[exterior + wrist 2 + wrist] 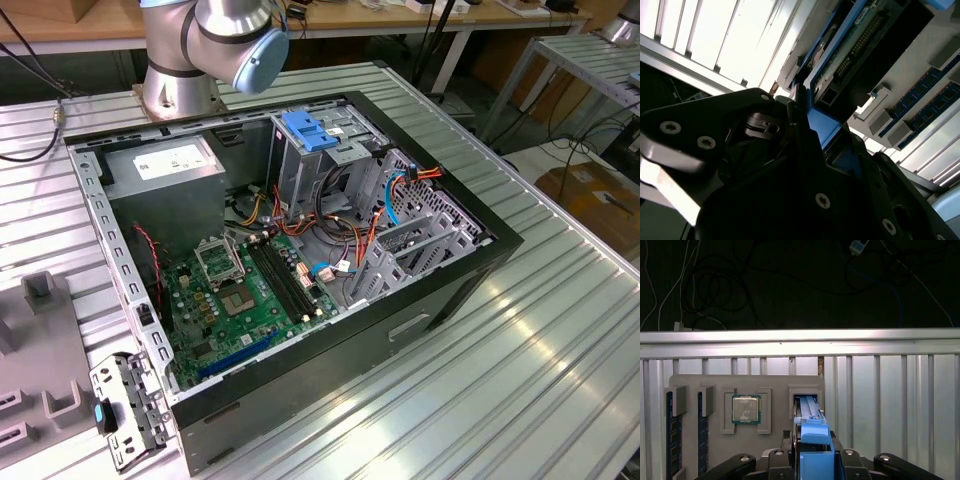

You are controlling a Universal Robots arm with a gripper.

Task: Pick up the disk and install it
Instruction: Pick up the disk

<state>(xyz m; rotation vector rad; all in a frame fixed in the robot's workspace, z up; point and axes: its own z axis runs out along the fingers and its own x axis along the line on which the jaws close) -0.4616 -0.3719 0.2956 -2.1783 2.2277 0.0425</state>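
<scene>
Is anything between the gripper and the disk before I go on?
Nothing visible. In the first wrist view the gripper sits astride the disk, which stands on edge in a slot of the grey tray.

Inside the open computer case [300, 395], the tall drive cage [290, 185] and a tangle of cables [345, 235] crowd the middle. The motherboard [240, 300] lies low, with open air above it. The ribbed tabletop [520, 380] to the exterior view's right of the case offers easy passage. At the grey fixture [780, 400], the end effector [814, 450] clamps the disk [807, 410] (standing on edge in its pocket). Pocket walls sit close on both sides, and the processor [746, 408] lies one pocket over.
</scene>
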